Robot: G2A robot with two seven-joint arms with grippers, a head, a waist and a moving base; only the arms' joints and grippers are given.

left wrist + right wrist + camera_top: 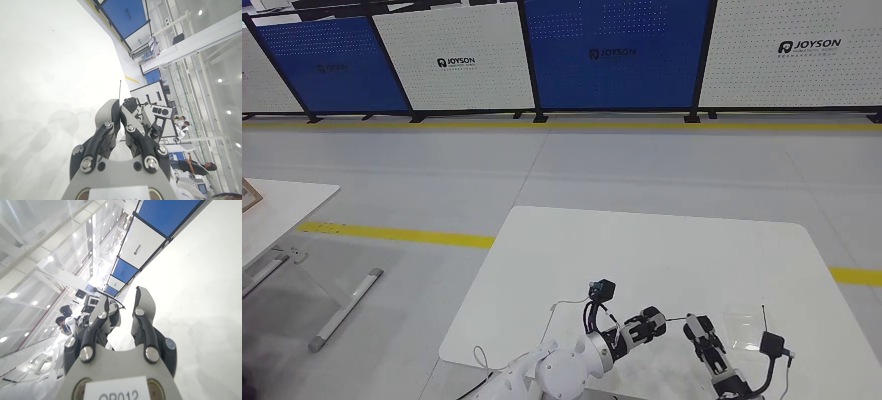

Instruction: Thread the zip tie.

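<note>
My left gripper (653, 323) (119, 108) hovers well above the white table's (642, 250) near edge, shut on a thin black zip tie (672, 320) (113, 135). The tie runs between its pads and sticks out toward the right gripper. In the right wrist view the zip tie (115, 301) curves out of the left gripper (113, 310) and ends near my right gripper's (121, 298) spread fingers. The right gripper (698, 326) (130, 102) faces the left one at close range, open and holding nothing.
A clear plastic bag (742, 326) lies on the table to the right of the right gripper, with a second black zip tie (764, 316) beside it. The table's far half is bare. Another table (282, 205) stands off to the left.
</note>
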